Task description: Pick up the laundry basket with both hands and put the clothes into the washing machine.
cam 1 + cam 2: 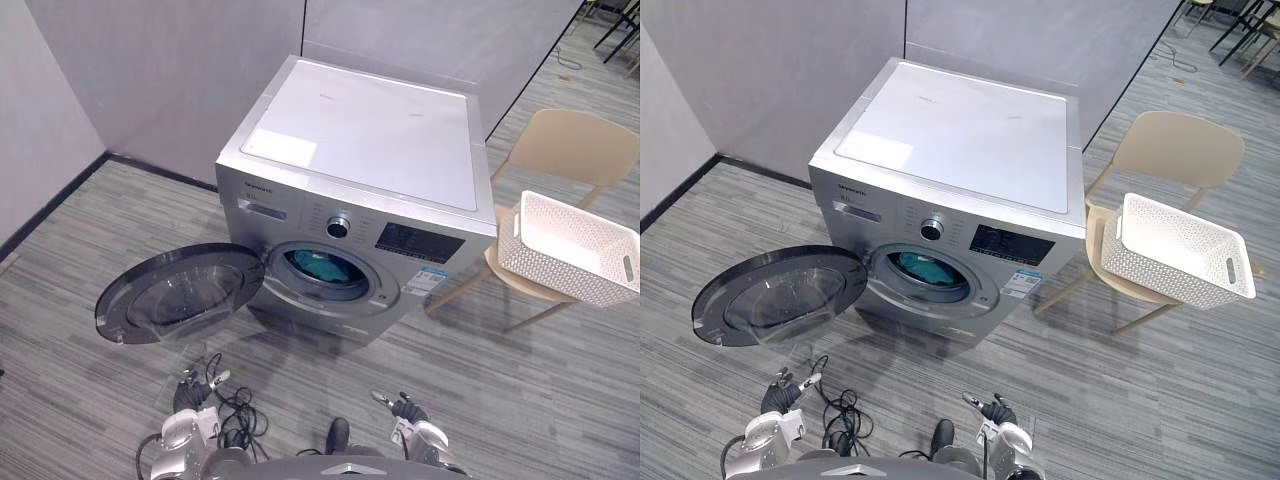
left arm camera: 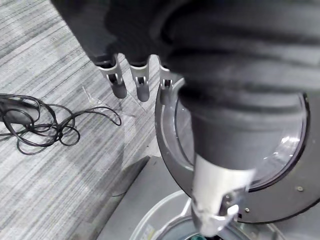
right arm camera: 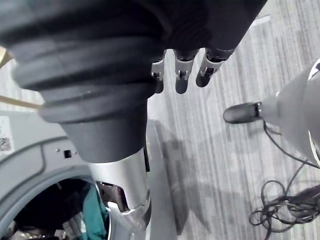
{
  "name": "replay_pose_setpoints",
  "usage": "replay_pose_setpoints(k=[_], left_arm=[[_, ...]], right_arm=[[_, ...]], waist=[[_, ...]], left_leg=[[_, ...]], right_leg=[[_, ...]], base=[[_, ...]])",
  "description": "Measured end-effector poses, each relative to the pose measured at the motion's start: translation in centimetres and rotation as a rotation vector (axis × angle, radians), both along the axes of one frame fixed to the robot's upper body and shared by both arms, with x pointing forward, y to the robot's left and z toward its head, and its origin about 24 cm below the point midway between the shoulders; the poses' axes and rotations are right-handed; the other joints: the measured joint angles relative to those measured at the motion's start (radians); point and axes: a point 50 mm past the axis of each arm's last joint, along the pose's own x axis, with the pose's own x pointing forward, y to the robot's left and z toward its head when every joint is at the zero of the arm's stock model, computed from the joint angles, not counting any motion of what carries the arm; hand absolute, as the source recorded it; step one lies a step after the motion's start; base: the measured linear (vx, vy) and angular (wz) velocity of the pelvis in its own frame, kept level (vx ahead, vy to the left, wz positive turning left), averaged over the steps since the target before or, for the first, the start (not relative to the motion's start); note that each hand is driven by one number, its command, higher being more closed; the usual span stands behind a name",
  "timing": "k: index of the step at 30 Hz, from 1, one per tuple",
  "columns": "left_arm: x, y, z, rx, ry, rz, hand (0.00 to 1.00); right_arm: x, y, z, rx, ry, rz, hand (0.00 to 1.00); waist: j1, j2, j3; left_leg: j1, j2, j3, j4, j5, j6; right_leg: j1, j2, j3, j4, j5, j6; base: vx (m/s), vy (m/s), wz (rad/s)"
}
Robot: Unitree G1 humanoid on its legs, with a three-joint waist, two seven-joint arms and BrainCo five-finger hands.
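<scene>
A silver front-loading washing machine (image 1: 350, 190) stands in the middle, its round door (image 1: 175, 293) swung open to the left. Teal clothes (image 1: 322, 268) lie inside the drum. The white laundry basket (image 1: 570, 247) sits on a beige chair (image 1: 575, 150) to the right of the machine, and nothing shows inside it. My left hand (image 1: 195, 390) hangs low near the floor in front of the door, fingers relaxed and holding nothing. My right hand (image 1: 405, 410) hangs low in front of the machine's right side, fingers also relaxed and holding nothing.
Grey partition walls (image 1: 150, 70) stand behind and to the left of the machine. The floor is grey striped carpet (image 1: 520, 400). The open door juts out low at the left front. Dark chair legs (image 1: 615, 25) show at the far right back.
</scene>
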Motion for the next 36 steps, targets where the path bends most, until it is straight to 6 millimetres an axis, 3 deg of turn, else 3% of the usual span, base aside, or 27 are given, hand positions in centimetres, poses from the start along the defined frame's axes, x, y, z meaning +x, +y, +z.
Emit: replay_pose_setpoints(k=[4,10,11,14,16,18,23,26,32,36], left_arm=[[0.4,0.6,0.9,0.028,-0.049,0.011,0.00],[2.8,1.3,4.5,0.106,-0.232,0.043,0.00],[3.7,1.1,6.1,0.135,-0.308,0.042,0.00],[4.6,0.7,8.1,0.170,-0.405,0.059,0.00],[4.8,1.1,9.2,0.219,-0.439,0.083,0.00],[4.9,1.7,10.2,0.255,-0.474,0.110,0.00],[5.3,3.4,12.5,0.355,-0.544,0.188,0.00],[6.1,4.0,13.4,0.389,-0.577,0.182,0.00],[8.1,3.3,14.9,0.412,-0.643,0.117,0.00],[8.1,3.8,15.2,0.453,-0.642,0.110,0.00]], right_arm=[[-1.4,0.1,-0.4,0.002,0.024,-0.001,0.00],[-3.1,0.5,-0.9,0.008,0.067,0.003,0.00],[-3.0,0.6,-0.9,0.007,0.064,0.013,0.00],[-2.3,-0.2,-0.6,-0.020,0.050,0.028,0.00],[-1.5,0.0,-0.4,-0.026,0.033,0.045,0.00],[-1.0,0.3,-0.3,-0.022,0.023,0.051,0.00],[-1.8,-0.1,-0.7,-0.027,0.057,0.050,0.00],[-2.6,-0.5,-0.9,-0.031,0.089,0.044,0.00],[-3.0,-2.3,-0.7,-0.063,0.101,0.001,0.00],[-2.6,-1.6,-0.7,-0.052,0.092,0.030,0.00]], waist=[[0.001,0.003,-0.021],[-0.004,0.024,-0.024],[0.004,0.034,-0.018],[0.019,0.075,0.004],[0.020,0.092,0.007],[0.017,0.088,0.008],[-0.007,0.072,-0.005],[-0.023,0.065,-0.033],[-0.034,0.111,-0.069],[-0.023,0.105,-0.075]], left_leg=[[0.000,-0.008,-0.006,-0.012,0.010,0.000],[0.010,-0.027,-0.047,0.026,0.007,-0.001],[-0.042,-0.014,-0.057,0.142,-0.041,-0.013],[-0.117,0.023,-0.067,0.336,-0.135,-0.030],[-0.118,0.049,-0.043,0.368,-0.199,0.028],[-0.116,0.062,-0.009,0.369,-0.210,0.042],[-0.116,0.058,0.032,0.364,-0.211,0.041],[-0.083,0.024,0.030,0.301,-0.186,0.031],[-0.008,-0.056,0.036,0.172,-0.115,0.023],[-0.008,-0.075,0.068,0.122,-0.099,0.027]], right_leg=[[0.004,-0.001,-0.001,-0.011,0.003,0.001],[0.074,-0.023,-0.041,-0.021,0.034,0.002],[0.076,-0.030,-0.058,0.005,0.024,-0.002],[0.075,-0.025,-0.064,0.062,-0.013,0.002],[0.074,-0.025,-0.059,0.093,-0.033,0.005],[0.069,-0.026,-0.044,0.087,-0.036,0.008],[0.071,-0.029,-0.014,0.049,-0.025,0.002],[0.079,-0.049,-0.028,0.031,0.016,-0.007],[0.109,-0.108,-0.049,-0.008,0.039,0.005],[0.075,-0.116,-0.026,-0.024,0.054,0.004]], base=[[-0.02,0.002,0.08],[0.00,0.032,0.24],[-0.03,0.035,0.33],[-0.07,0.081,0.12],[-0.08,0.110,0.01],[-0.06,0.036,-0.10],[0.00,0.032,-0.11],[0.05,0.029,0.04],[0.07,0.056,0.08],[0.03,0.036,-0.16]])
